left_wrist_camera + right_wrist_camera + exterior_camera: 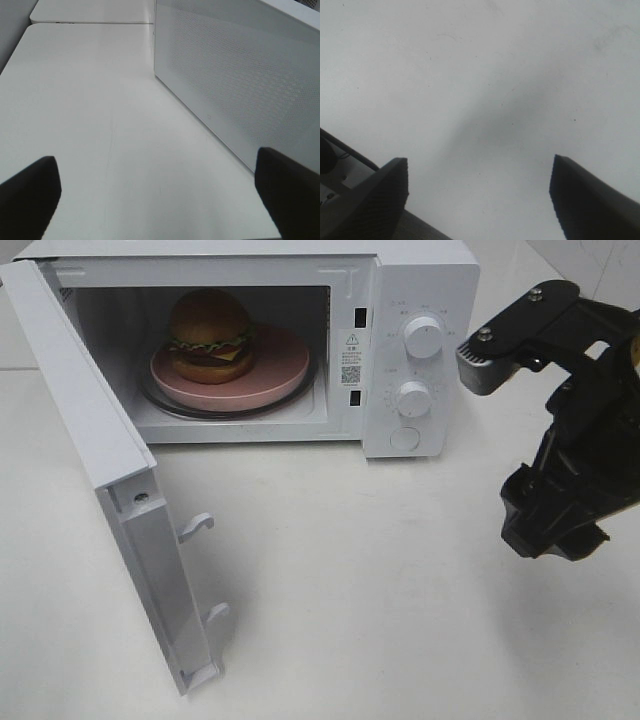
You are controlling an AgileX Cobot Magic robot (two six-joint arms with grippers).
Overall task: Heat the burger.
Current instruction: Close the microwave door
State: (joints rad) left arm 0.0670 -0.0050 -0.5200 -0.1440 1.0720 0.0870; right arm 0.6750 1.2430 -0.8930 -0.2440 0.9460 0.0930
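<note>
The burger, with a brown bun, lettuce and cheese, sits on a pink plate inside the white microwave. The microwave's door is swung wide open to the left. My right gripper hangs over the table to the right of the microwave, well away from the burger. In the right wrist view it is open over bare table with nothing between its fingers. My left gripper is open and empty, high over the table beside a white perforated panel. The left arm is outside the exterior view.
The plate rests on a glass turntable. Two white knobs and a round button are on the microwave's right panel. The door's latch hooks stick out over the white table.
</note>
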